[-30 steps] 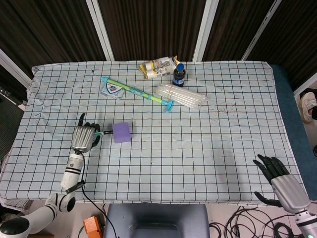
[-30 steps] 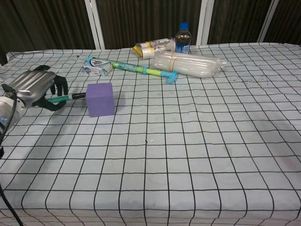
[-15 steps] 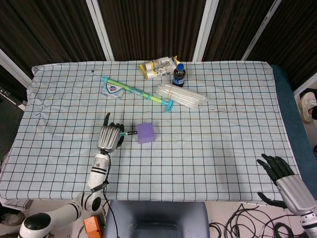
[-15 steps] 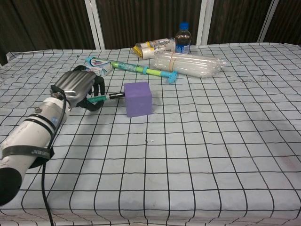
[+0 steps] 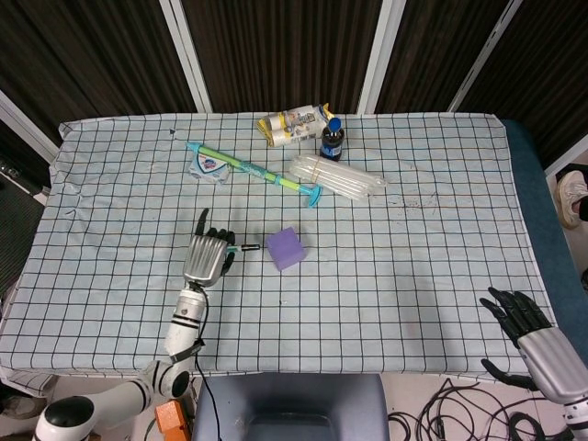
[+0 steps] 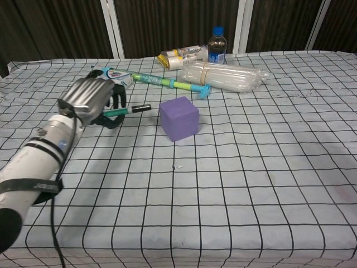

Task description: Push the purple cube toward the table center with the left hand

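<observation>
From my station I see the purple cube [image 5: 285,249] sitting near the middle of the worktop [image 5: 441,230], turned a little so one corner faces me in the chest view. Over the last second it has slid well to the right from its spot somewhat left of the table's centre, so I judge the push largely done. My left hand [image 5: 207,258] has trailed it, but now there is a clear gap: the dark tip of the teal pen [image 6: 124,110] that its fingers [image 6: 116,98] are clenched around points at the cube and sits just beside it without touching. Half a second ago that tip was against the cube's side, so contact has been lost. My right hand [image 5: 537,342] hangs off the near right edge, fingers spread, holding nothing. If the cube should go further in, I would need to close that gap again first.
</observation>
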Robot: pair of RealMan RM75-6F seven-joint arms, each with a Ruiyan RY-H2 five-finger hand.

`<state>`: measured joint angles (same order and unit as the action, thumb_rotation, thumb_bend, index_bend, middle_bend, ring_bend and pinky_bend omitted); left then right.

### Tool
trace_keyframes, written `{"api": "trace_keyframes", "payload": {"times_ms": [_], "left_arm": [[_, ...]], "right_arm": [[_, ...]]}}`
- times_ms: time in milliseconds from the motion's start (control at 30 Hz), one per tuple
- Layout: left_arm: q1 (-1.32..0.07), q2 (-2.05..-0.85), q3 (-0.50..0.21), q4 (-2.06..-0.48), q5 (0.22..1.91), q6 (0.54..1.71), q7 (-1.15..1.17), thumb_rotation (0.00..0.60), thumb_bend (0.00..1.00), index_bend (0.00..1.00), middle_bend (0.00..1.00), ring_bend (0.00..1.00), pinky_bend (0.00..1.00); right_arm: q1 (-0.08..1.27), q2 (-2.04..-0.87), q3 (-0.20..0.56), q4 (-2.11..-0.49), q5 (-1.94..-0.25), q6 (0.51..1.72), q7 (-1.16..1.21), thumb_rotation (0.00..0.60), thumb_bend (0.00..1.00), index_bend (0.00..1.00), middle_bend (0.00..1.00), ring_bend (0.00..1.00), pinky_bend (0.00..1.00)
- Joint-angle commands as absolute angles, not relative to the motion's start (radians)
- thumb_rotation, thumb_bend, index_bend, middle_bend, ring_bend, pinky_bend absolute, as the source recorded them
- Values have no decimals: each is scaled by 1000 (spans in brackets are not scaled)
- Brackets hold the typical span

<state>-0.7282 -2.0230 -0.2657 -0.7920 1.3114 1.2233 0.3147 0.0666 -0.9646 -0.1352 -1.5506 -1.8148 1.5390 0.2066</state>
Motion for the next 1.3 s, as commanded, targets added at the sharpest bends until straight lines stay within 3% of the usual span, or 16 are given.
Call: {"api": "trace_keyframes", "payload": {"times_ms": [33,200,333,533,633,733,800,1000,1167,1300], "left_arm": [[-605,-1901,-191,-892,1348,1311,271,600,427,787,854,465,75],[-487,-1817,-115,-915,1356,1353,233,600,424,752,817,465,74],[-443,-1810,-70,-884,1361,1319,187,600,408,648,707,431,67],[-434,-1843,-59,-814,1368,1293,174,600,397,487,574,357,61],[-434,-1848,-58,-801,1371,1291,179,600,388,361,415,254,54],[-426,-1838,-61,-819,1353,1254,205,600,370,101,108,47,44],[-419,-1811,-68,-877,1342,1245,213,600,364,13,20,3,45],[-362,-1660,-30,-1129,1409,1346,204,600,354,0,0,0,62],[-251,-1407,119,-1424,1595,1531,126,600,350,0,0,0,58],[-185,-1345,187,-1419,1720,1667,-14,600,350,0,0,0,53]], "right_arm": [[67,-964,-135,-1553,-1813,1537,205,600,393,0,0,0,0],[63,-967,-137,-1558,-1817,1539,191,600,393,0,0,0,0],[64,-972,-138,-1565,-1820,1531,176,600,392,0,0,0,0],[68,-974,-145,-1569,-1832,1522,164,600,392,0,0,0,0],[66,-973,-145,-1568,-1832,1526,167,600,393,0,0,0,0],[65,-968,-143,-1564,-1829,1535,185,600,393,0,0,0,0],[65,-967,-144,-1561,-1833,1537,190,600,393,0,0,0,0],[63,-966,-147,-1559,-1837,1541,195,600,393,0,0,0,0],[59,-969,-145,-1560,-1831,1543,184,600,393,0,0,0,0],[55,-975,-140,-1568,-1820,1541,164,600,392,0,0,0,0]]}}
